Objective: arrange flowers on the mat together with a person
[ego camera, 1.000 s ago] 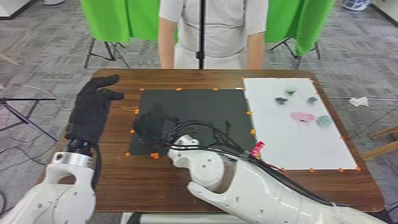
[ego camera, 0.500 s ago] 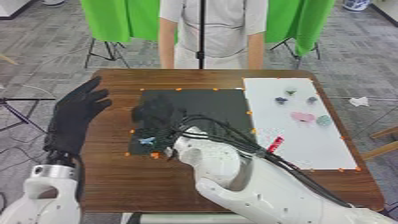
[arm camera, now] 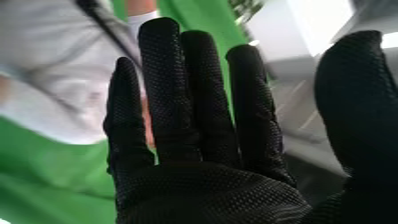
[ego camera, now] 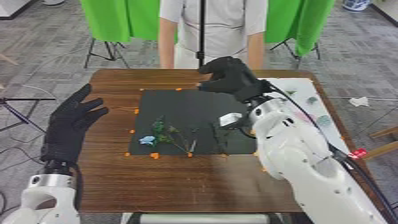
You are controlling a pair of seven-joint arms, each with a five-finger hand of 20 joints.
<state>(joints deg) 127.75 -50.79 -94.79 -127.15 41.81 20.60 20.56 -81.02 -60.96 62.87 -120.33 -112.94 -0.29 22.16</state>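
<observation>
Hand [ego camera: 234, 80], right, reaches forward above table [ego camera: 178, 187]; fingers straight, thumb well apart.

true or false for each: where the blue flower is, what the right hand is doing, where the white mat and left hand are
1. The blue flower lies on the dark mat. True.
2. The fingers of the right hand are straight. True.
3. The right hand is gripping the blue flower. False: it is over the far part of the table, well away from that flower.
4. The white mat is to the right of the dark mat. True.
5. The left hand is over the white mat. False: it is to the left of the dark mat.
</observation>
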